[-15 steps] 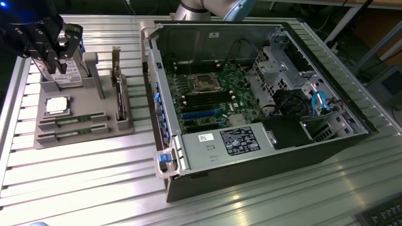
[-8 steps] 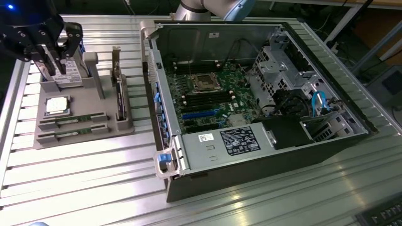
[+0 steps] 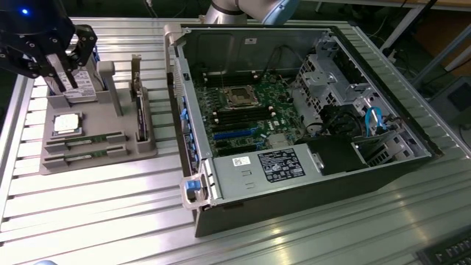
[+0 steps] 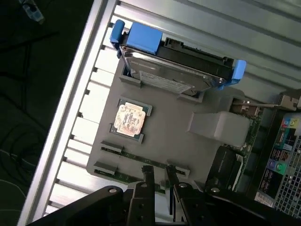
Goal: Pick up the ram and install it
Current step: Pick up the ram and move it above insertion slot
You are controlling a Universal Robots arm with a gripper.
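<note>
Two ram sticks, thin green boards, lie in slots at the near end of the grey holder tray; one ram stick lies just behind the other. In the wrist view the ram stick runs across under my fingertips. My gripper hangs above the tray, short of the upright hard drive. In the wrist view the gripper is open with nothing between its fingers.
The tray also carries a silver processor chip, the blue-framed hard drive and a dark upright expansion card. An open computer case lies on the exterior view's right, with its motherboard and black memory slots exposed. Slatted metal table all around.
</note>
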